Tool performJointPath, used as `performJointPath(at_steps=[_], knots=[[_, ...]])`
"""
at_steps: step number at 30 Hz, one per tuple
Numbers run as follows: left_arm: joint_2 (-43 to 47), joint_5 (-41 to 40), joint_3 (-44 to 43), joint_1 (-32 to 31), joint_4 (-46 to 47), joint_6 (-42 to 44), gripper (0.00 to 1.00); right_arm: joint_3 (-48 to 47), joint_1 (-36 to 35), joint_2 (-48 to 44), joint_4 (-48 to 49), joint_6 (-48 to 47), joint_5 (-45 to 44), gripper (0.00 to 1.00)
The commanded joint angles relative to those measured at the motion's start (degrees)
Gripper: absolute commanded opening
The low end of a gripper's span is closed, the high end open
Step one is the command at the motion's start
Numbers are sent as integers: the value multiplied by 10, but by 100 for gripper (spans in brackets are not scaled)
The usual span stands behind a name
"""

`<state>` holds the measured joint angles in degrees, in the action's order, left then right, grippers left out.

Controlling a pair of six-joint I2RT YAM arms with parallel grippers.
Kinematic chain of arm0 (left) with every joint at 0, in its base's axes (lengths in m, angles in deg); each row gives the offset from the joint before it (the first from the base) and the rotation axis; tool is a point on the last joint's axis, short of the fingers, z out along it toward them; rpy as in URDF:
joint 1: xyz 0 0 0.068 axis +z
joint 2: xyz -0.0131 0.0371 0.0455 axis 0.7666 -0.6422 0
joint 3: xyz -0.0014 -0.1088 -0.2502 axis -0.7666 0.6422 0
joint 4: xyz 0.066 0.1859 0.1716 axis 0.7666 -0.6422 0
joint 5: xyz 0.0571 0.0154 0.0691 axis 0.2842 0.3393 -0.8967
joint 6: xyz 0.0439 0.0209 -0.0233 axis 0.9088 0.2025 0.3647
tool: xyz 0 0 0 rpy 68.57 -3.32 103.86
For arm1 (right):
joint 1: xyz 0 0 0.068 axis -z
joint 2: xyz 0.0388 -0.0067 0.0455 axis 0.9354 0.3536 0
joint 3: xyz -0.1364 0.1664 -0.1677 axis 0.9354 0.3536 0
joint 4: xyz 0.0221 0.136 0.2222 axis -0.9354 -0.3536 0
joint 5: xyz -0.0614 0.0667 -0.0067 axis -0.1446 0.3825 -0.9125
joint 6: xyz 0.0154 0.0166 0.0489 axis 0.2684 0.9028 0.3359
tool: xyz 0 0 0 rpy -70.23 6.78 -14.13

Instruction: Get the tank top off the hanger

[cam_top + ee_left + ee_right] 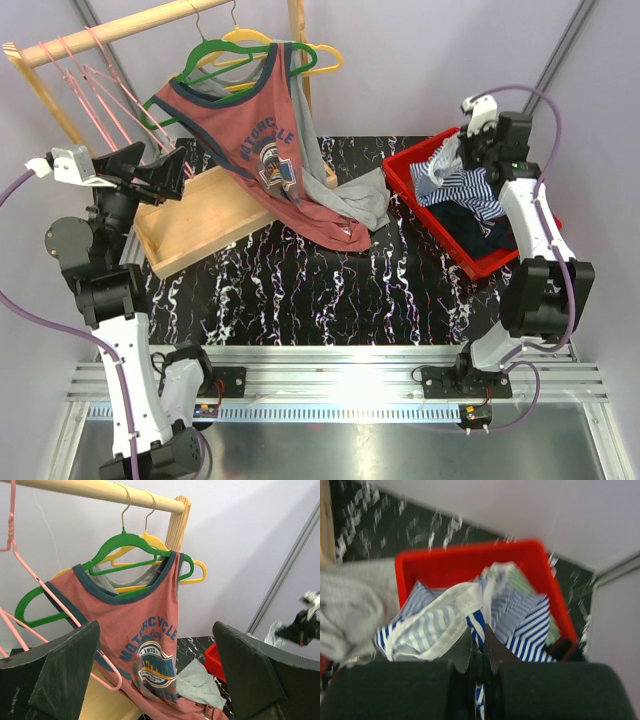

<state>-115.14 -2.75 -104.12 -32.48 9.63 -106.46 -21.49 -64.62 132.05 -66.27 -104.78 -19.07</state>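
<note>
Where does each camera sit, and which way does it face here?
Top external: above and behind the arms, looking down on the table, tank top and red bin; both arms show.
Left wrist: held high on the left, facing the tank top on its green hanger; open jaws at both edges.
Right wrist: above the red bin, looking down; jaws shut on striped cloth.
Shared: top external and left wrist both show the tank top.

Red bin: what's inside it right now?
A blue-and-white striped garment, pinched by the right gripper, lies over dark clothing. The floor of the red bin is hidden.
</note>
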Motion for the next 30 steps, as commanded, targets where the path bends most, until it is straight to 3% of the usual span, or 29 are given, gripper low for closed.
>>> performJointPath(at_steps=[1, 9, 11, 12, 14, 15, 18, 19, 22, 30], knots=[[-9, 12, -29, -3, 13, 15, 99, 52, 13, -14, -8, -36, 10, 0], [-29, 22, -35, -11, 24, 4, 99, 98, 39, 78, -68, -59, 14, 0], [-37, 26, -36, -11, 32, -8, 99, 86, 41, 98, -84, -73, 15, 4], [-40, 27, -37, -12, 35, -10, 99, 82, 42, 112, -94, -75, 16, 15], [-50, 35, -41, -14, 35, -16, 99, 70, 45, 123, -101, -76, 18, 27], [-53, 36, -49, -16, 31, -16, 99, 64, 46, 128, -110, -75, 21, 39], [-63, 33, -71, -23, 8, -8, 99, 43, 56, 122, -116, -68, 34, 59], [-66, 27, -77, -23, 3, -6, 99, 37, 59, 118, -119, -67, 39, 71], [-75, 20, -97, -31, -18, -3, 99, -4, 70, 107, -144, -73, 56, 89], [-92, 11, -130, -61, -43, 19, 99, -65, 76, 44, -226, -160, 147, 100]])
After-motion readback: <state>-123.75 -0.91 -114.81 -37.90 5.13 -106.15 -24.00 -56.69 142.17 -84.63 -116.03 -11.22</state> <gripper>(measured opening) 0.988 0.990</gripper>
